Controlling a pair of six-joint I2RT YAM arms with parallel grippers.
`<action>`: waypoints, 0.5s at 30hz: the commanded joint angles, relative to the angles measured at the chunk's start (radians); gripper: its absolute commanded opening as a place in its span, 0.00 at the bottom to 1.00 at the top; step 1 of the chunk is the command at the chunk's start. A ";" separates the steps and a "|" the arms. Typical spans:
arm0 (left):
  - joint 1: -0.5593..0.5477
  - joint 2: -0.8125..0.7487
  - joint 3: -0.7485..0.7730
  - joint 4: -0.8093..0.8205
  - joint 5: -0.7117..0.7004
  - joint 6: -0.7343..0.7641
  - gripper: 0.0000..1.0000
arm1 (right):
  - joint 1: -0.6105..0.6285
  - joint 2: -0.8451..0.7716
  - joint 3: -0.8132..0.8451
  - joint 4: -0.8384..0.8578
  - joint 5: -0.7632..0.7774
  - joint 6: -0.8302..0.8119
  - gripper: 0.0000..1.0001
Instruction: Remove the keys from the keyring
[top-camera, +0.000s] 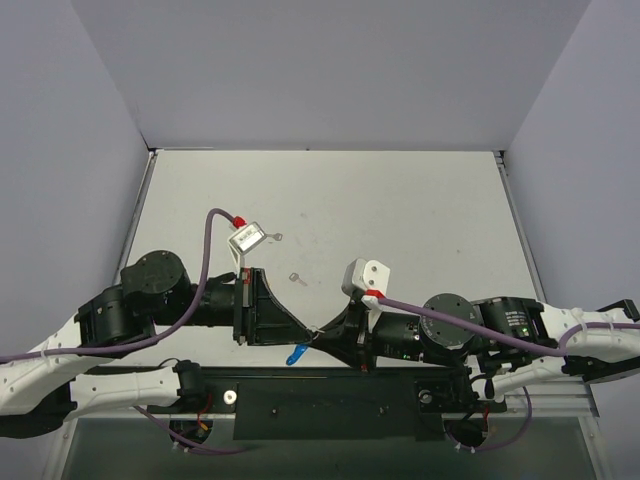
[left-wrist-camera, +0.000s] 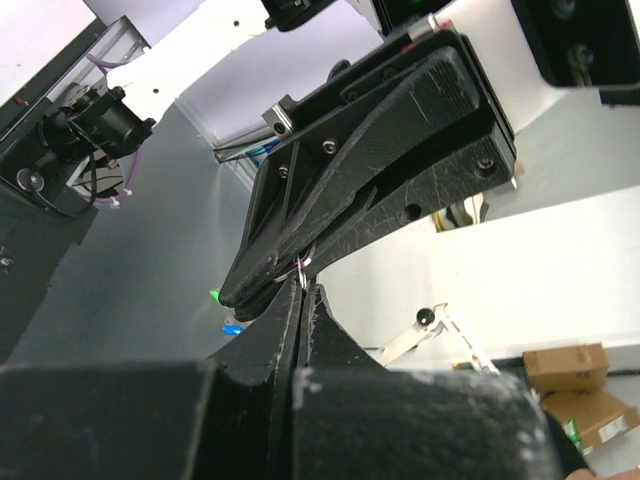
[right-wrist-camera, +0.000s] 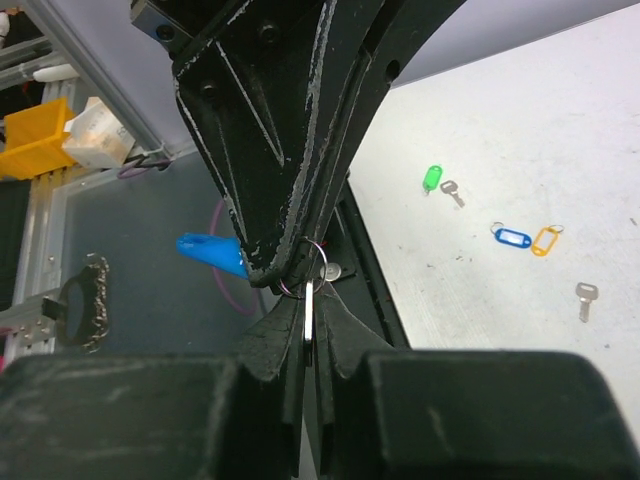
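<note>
High over the table's near edge both grippers meet tip to tip. My left gripper (top-camera: 305, 330) (left-wrist-camera: 303, 288) is shut on the thin wire keyring (right-wrist-camera: 325, 258) (left-wrist-camera: 303, 265). My right gripper (top-camera: 328, 328) (right-wrist-camera: 309, 297) is shut on a silvery key (right-wrist-camera: 308, 308), seen edge-on, that hangs on that ring. A blue tag (top-camera: 297, 353) (right-wrist-camera: 210, 252) dangles from the ring beside the left fingers. Loose on the table lie a green tag (right-wrist-camera: 433, 178) with a key (right-wrist-camera: 452, 192), a blue tag (right-wrist-camera: 511, 237), a yellow tag (right-wrist-camera: 545, 240) and a bare key (right-wrist-camera: 585, 298).
Two loose keys lie on the white table (top-camera: 430, 210) beyond the left gripper. The black base rail (top-camera: 330, 400) runs just below the grippers. Grey walls close in the table's left, far and right sides.
</note>
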 joint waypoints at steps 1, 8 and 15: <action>-0.005 -0.008 0.048 -0.003 0.105 0.157 0.00 | -0.011 -0.031 0.016 0.114 -0.050 0.068 0.00; -0.005 -0.046 -0.023 0.191 0.156 0.242 0.00 | -0.011 -0.065 -0.062 0.311 -0.142 0.174 0.00; -0.006 -0.105 -0.153 0.481 0.127 0.219 0.00 | -0.009 -0.059 -0.124 0.540 -0.201 0.262 0.00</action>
